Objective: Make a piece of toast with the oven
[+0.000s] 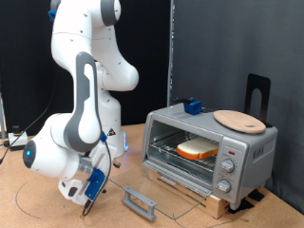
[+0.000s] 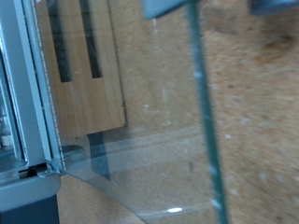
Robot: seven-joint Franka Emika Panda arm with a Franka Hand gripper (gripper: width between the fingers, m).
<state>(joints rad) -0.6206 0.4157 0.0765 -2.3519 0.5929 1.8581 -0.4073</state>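
Surface: brown particle-board table (image 1: 38, 204) with black curtains behind; you are looking at one white Panda arm (image 1: 85, 85) on the exterior view's left.
Oven: the silver-grey toaster oven (image 1: 211, 144) sits on a wooden slat base (image 1: 204, 195) at the exterior view's right, knobs (image 1: 226, 168) on its right-hand panel.
Door: the glass door (image 1: 142, 198) is swung down fully open, its handle lying just above the table in front of the oven. In the wrist view you see the glass pane (image 2: 159, 112) and its edge close up, with the wooden slats showing through it.
Toast: the piece of toast (image 1: 198, 148) lies flat on the wire rack inside the oven, pale face up, crust visible at the front.
Board: a round light wooden board (image 1: 238, 120) rests on the oven's top, near a small blue object (image 1: 195, 105).
Gripper: your gripper (image 1: 92, 190) hangs low near the table, left of the door handle and apart from it. Nothing shows between its fingers, and they are spread wide open; only dark finger tips edge into the wrist view.
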